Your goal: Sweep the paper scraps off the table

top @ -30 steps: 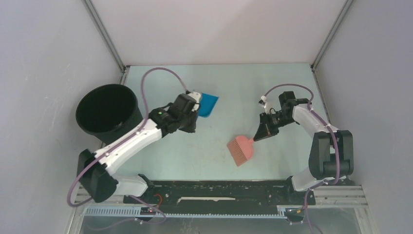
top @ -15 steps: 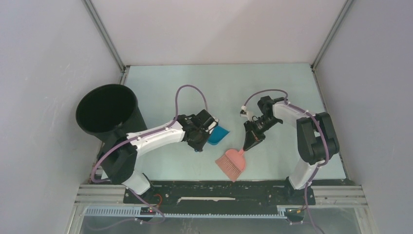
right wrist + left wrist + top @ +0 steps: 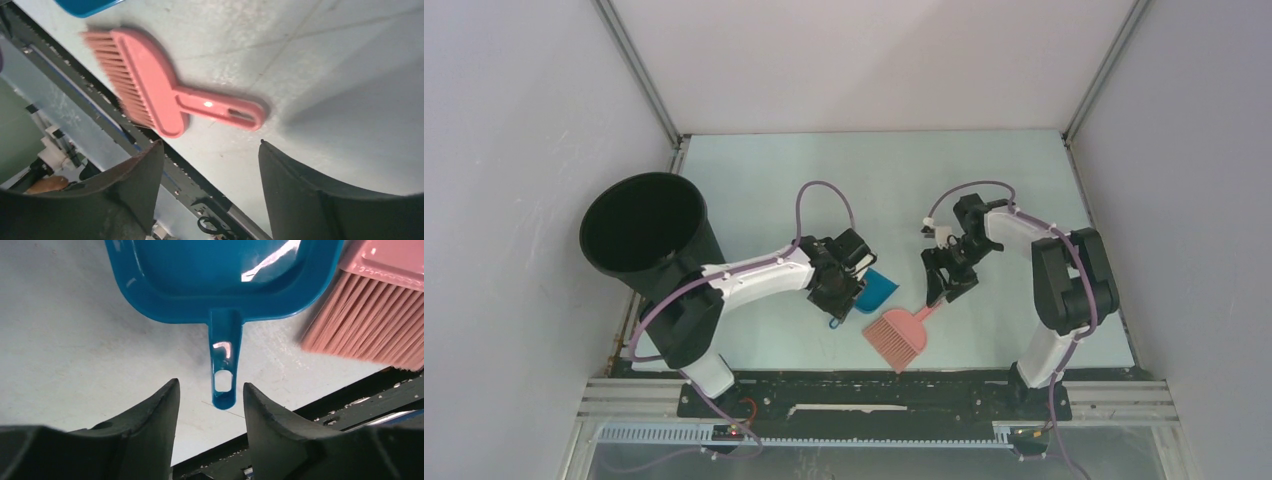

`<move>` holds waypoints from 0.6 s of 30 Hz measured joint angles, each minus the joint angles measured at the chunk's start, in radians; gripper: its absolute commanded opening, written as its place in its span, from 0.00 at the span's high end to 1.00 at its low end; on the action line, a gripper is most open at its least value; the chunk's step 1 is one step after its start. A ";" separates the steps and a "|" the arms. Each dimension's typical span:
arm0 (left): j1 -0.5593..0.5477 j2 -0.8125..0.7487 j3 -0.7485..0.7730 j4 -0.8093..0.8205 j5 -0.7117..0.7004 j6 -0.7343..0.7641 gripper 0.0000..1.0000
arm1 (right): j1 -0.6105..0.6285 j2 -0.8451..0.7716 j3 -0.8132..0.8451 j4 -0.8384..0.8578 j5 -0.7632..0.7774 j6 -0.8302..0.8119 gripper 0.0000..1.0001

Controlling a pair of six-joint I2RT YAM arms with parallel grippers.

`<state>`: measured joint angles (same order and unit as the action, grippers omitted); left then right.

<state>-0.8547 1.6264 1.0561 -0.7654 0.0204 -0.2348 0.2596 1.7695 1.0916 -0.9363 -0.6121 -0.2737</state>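
No paper scraps show in any view. The blue dustpan (image 3: 881, 290) lies on the pale green table (image 3: 874, 180) near its front edge. My left gripper (image 3: 842, 298) hovers over the dustpan's handle. In the left wrist view this gripper (image 3: 210, 390) is open, and the handle's tip (image 3: 223, 390) lies free between the fingertips. The pink brush (image 3: 898, 335) lies flat beside the dustpan. My right gripper (image 3: 942, 290) stands just above the end of its handle. It is open in the right wrist view (image 3: 210, 147), with the brush (image 3: 150, 90) lying loose on the table beyond it.
A tall black bin (image 3: 644, 235) stands at the table's left side. The black rail (image 3: 874, 385) runs along the near edge, just in front of the brush's bristles. Grey walls close in the left, far and right sides.
Both grippers have opened. The left one let go of the dustpan's handle and the right one let go of the brush, which now lies flat on the table.
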 measured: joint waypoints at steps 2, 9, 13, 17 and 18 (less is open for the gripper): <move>0.000 -0.002 0.001 -0.001 -0.018 0.000 0.43 | -0.013 -0.005 0.000 0.012 0.029 0.001 0.21; 0.034 -0.093 0.029 -0.008 -0.105 -0.002 0.00 | -0.178 -0.155 0.000 0.086 0.113 0.047 0.00; 0.140 -0.232 0.066 0.021 -0.163 -0.028 0.00 | -0.287 -0.324 0.000 0.168 0.134 0.095 0.00; 0.229 -0.399 0.087 0.100 -0.245 -0.054 0.00 | -0.341 -0.456 0.002 0.256 0.132 0.158 0.00; 0.235 -0.438 0.089 0.126 -0.266 -0.055 0.00 | -0.354 -0.481 0.003 0.279 0.127 0.180 0.00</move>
<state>-0.6197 1.1881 1.1454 -0.6392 -0.2459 -0.2893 -0.0948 1.2884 1.0946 -0.6571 -0.4847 -0.0937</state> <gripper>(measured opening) 0.996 0.993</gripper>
